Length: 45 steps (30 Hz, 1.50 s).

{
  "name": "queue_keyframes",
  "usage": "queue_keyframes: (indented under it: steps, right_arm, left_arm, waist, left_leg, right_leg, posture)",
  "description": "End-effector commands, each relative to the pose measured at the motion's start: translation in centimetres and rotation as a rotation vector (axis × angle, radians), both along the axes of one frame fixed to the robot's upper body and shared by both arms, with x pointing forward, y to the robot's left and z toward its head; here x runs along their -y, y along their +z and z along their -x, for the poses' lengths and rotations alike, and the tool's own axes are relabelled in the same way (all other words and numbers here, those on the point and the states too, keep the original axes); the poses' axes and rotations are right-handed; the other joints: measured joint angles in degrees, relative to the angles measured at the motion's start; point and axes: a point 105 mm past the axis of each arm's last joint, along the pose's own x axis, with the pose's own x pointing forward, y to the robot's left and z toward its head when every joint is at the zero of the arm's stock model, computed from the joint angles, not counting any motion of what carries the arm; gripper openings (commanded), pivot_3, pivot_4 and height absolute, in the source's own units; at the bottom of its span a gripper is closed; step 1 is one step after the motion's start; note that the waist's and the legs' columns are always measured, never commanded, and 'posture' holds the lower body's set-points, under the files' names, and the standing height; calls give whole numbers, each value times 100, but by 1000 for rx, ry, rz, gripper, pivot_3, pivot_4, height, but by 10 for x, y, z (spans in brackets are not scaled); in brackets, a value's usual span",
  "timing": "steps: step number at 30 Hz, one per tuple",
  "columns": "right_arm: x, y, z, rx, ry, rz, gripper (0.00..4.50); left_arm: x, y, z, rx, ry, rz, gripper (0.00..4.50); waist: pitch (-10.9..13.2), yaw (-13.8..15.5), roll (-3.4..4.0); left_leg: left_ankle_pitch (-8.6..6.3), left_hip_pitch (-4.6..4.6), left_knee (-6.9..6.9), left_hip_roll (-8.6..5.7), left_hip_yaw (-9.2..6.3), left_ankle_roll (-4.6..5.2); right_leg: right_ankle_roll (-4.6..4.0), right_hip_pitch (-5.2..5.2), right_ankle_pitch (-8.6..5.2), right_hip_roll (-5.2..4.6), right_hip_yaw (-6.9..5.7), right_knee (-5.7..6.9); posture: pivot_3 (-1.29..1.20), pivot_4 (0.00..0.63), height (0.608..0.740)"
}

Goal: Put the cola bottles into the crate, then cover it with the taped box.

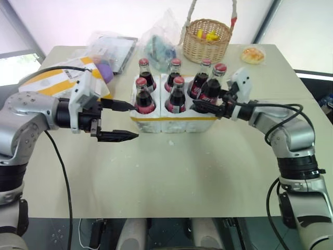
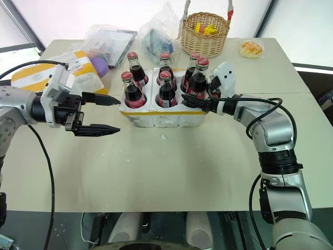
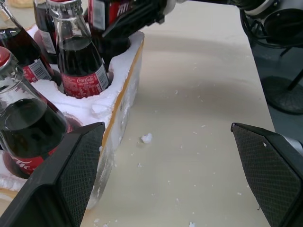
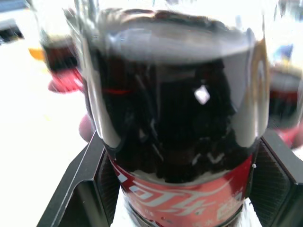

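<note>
Jaws on our right gripper (image 1: pixel 208 107) are clamping the sixth bottle (image 1: pixel 213 86) low on its body, around the red label, and we are holding it upright so its base can drop straight into a well. We are carrying it over the near right corner of the crate (image 1: pixel 171 122); from the head views we cannot tell whether its foot is already entering the well or hanging just above it. Beyond and beside those jaws, five other bottles (image 1: pixel 177 96) are standing in the crate, so we judge this well to be the last free one.

Our left gripper (image 1: pixel 118 121) is hovering with its jaws spread wide and gripping nothing, pointed across at the crate's other end. One finger (image 1: pixel 117 104) is sitting just beside the near left bottle (image 1: pixel 143 97), seemingly ready to steady the light foam while the last bottle is pressed in. White crumbs (image 3: pixel 147 138) are lying on the table (image 1: pixel 171 177) between the left jaws, a sign that the foam is shedding easily.

Behind the left jaws, well apart from the crate, the box (image 1: pixel 54 80) is waiting at the table's edge, so covering is not yet begun.
</note>
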Motion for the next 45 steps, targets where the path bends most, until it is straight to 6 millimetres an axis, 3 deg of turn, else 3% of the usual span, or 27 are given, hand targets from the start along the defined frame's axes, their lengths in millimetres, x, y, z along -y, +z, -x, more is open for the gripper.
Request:
queue_keyframes:
  steps: [1, 4, 6, 8, 14, 19, 22, 27, 31, 35, 39, 45]
  right_arm:
    - [-3, 11, 0, 65, 18, 5, 2823]
    - [-5, 1, -2, 41, 26, 23, 2823]
    - [-6, -3, -3, 13, 29, 8, 3858]
    - [-8, -4, -6, 11, 22, 3, 4477]
    - [-7, 13, 4, 43, 84, -21, 4477]
    - [18, 37, 12, 109, 58, 39, 4477]
    - [37, 60, 24, 158, 57, 72, 4477]
    - [51, 87, 51, 157, 114, 53, 4477]
    - [49, 106, 89, 171, 279, 27, 4477]
    - [40, 122, 111, 169, 391, -63, 4477]
    - [33, 120, 119, 153, 437, -64, 4477]
    - [33, 124, 120, 140, 445, -53, 4477]
  left_arm:
    - [-3, 14, 4, 56, 1, 5, 4500]
    - [-3, 14, 4, 57, 1, 5, 4500]
    - [-2, 13, 4, 57, 1, 4, 4500]
    - [-2, 13, 4, 57, 1, 4, 4500]
    - [-4, 10, 6, 59, 27, 2, 4500]
    - [-17, 7, 5, 106, 131, -15, 4500]
    - [-35, 11, 3, 176, 260, -44, 4500]
    - [-80, 8, 4, 275, 475, -174, 4500]
    - [-154, -15, 7, 330, 735, -445, 4500]
    - [-228, -36, 16, 397, 903, -779, 4500]
    - [-285, -45, 14, 494, 1072, -956, 4500]
    - [-311, -54, -10, 648, 1117, -1069, 4500]
  waist:
    - [0, 0, 0]
    - [-1, 1, -1]
    - [-1, -6, -2]
    - [-2, -19, -3]
    - [-2, -17, -3]
    - [-1, 6, -1]
    - [-1, 24, -1]
    - [-1, -10, -1]
    - [-2, -18, 1]
    - [-4, -3, -1]
    - [-4, 49, -2]
    - [-7, 65, -6]
  left_leg:
    - [0, 0, 0, 0, 0, 0]
    - [0, 0, 1, 0, 0, 0]
    - [0, 0, 1, 0, 0, 0]
    - [0, 4, 1, 0, 0, 0]
    - [0, 6, 3, 1, 0, 0]
    - [0, 5, 2, 1, 0, 0]
    - [0, 1, 2, 1, 0, -1]
    - [0, 6, -4, 4, 1, -1]
    - [-1, 7, -8, 8, 6, -1]
    - [-3, 10, -15, 15, 13, -1]
    - [-4, 6, -14, 16, 17, -3]
    - [-4, -1, -15, 10, 25, -4]
  right_leg:
    - [0, 0, 0, 0, 0, 0]
    - [0, 0, 0, 0, 0, 0]
    - [0, 0, 0, 0, 0, 0]
    - [0, 1, 0, 0, 0, 2]
    - [-1, 2, 1, 1, 1, 5]
    - [-1, 2, 1, 1, 0, 3]
    - [-1, 2, 1, 0, 0, -1]
    - [-3, 1, -1, 1, 0, -2]
    - [-28, -2, -14, 1, 0, -2]
    - [-40, -8, -21, 3, 0, -5]
    - [-56, -11, -28, -5, -1, -10]
    - [-51, -16, -25, -16, -2, -11]
  posture:
    - [0, 150, 737]
    - [0, 150, 737]
    - [0, 150, 737]
    - [0, 150, 737]
    - [0, 150, 737]
    - [0, 150, 737]
    - [0, 150, 737]
    - [0, 150, 737]
    - [0, 150, 737]
    - [0, 150, 737]
    - [0, 150, 737]
    - [0, 150, 737]
